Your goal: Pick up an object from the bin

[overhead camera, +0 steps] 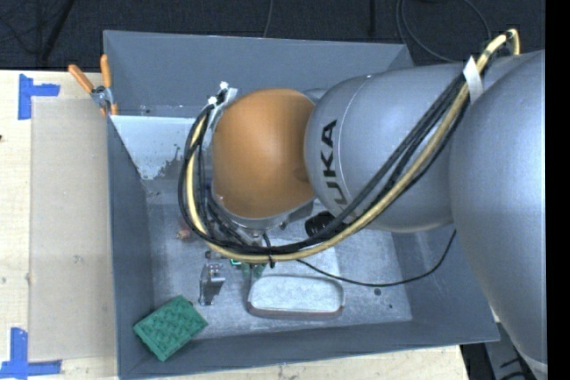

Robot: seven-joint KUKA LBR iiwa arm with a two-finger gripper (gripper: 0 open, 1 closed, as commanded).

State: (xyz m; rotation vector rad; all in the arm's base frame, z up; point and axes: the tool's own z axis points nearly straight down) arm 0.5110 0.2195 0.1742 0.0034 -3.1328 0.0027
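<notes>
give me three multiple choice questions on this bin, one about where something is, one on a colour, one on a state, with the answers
1. Where does the pale oblong thing lie in the camera view?
A. on the bin floor, just right of the pincer
B. in the bin's top-left corner
C. outside the bin

2. What colour is the textured square pad in the bin's lower-left corner?
A. red
B. green
C. yellow

3. How do the square pad and the oblong thing stand to each other?
A. stacked
B. touching edge to edge
C. apart

Answers:
1. A: it lies on the floor beside the pincer, below the arm.
2. B: its whole top face is green.
3. C: bare grey floor shows between them.
</notes>
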